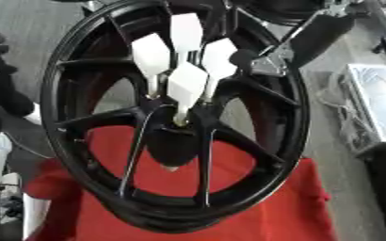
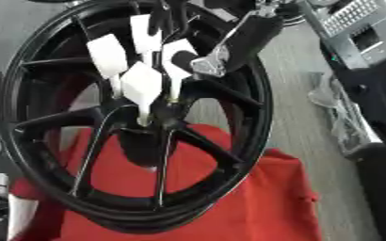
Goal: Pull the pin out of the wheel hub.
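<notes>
Wheel hub on red cloth; right hand beside white pins.

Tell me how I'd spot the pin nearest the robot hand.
Find the big black wheel lying over the red cloth. White-tagged pins cluster at its hub. Yours is the rightmost pin, right beside the black robot hand reaching in from the upper right; the others sit further left.

A support covered by a red cloth carries the black wheel, which lies face-up, below and left of the right hand.
</notes>
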